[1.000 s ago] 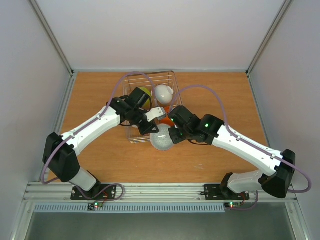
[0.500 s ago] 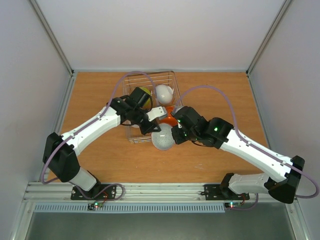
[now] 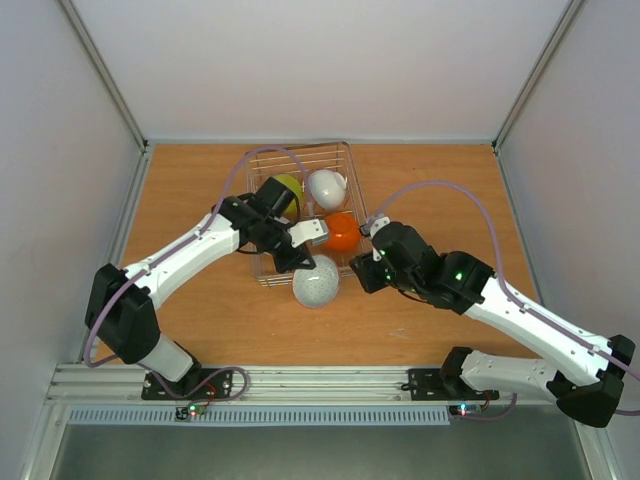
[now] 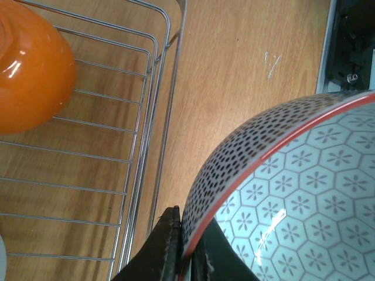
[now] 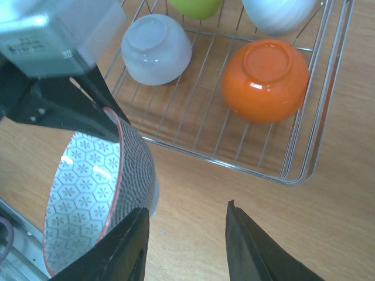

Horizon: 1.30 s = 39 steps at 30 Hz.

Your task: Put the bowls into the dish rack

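Patterned bowl (image 3: 317,282) held outside the dish rack (image 3: 352,178) — four bowls sit inside.
Your left gripper (image 4: 183,243) is pinched on the patterned bowl's rim; the bowl is tilted on edge just past the rack's 6 o'clock rail. Your right gripper (image 5: 186,208) stands spread and empty at that bowl's 3 o'clock. Inside: orange bowl (image 3: 341,231), yellow-green bowl (image 3: 287,188), white bowl (image 3: 326,185), pale bowl (image 5: 156,41).

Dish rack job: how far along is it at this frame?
Done: four bowls lie inside the dish rack: the yellow-green bowl, the white bowl, the orange bowl and the pale bowl. In hand: the left gripper pinches the rim of the patterned bowl, tilted, outside the rack's near edge. The right gripper is open and empty. Left: setting that fifth bowl in the rack and releasing it.
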Each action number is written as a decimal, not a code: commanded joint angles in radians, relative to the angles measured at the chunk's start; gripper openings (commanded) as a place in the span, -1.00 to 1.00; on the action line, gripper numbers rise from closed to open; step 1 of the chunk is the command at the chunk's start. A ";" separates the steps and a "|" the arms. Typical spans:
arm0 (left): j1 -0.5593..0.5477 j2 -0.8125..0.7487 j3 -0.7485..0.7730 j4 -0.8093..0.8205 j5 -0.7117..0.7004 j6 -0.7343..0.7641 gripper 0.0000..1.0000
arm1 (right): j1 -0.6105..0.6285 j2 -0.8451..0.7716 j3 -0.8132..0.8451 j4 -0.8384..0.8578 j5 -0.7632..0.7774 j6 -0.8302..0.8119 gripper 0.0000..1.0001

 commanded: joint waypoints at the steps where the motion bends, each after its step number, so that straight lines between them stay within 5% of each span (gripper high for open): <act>1: 0.038 -0.032 0.001 0.031 0.092 0.005 -0.99 | -0.004 -0.056 -0.056 0.069 -0.017 0.034 -0.20; 11: 0.100 -0.049 -0.009 0.058 0.210 -0.028 -0.99 | -0.004 -0.180 -0.245 0.342 -0.241 0.135 0.52; 39: 0.141 -0.045 -0.017 0.057 0.467 -0.020 -0.99 | -0.003 -0.260 -0.410 0.540 -0.316 0.222 0.69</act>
